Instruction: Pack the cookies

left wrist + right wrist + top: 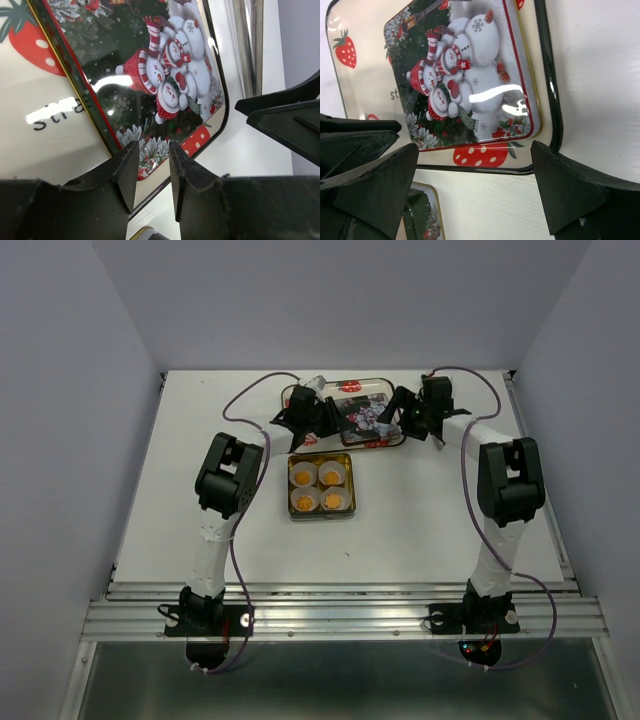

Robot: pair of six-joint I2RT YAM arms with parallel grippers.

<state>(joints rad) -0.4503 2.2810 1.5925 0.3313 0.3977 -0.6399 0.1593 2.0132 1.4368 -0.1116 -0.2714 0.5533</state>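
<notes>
Four orange-yellow cookies (320, 487) sit in white paper cups inside a square tin (320, 516) at mid table. Behind it, a snowman-printed lid (362, 418) lies on a strawberry-printed tray (375, 387). My left gripper (322, 423) hovers at the lid's near left corner, its jaws a narrow gap apart with nothing between them (152, 150). My right gripper (398, 420) is wide open over the tray's near edge (474, 150), empty. The lid (165, 75) (465, 80) shows in both wrist views. The cookies are hidden in the wrist views.
The tray's black rim (555, 125) lies just beyond my right fingers. The tin's corner (422, 215) shows below them. My right gripper's fingers (285, 115) show at the right of the left wrist view, close to my left gripper. Grey walls enclose the table.
</notes>
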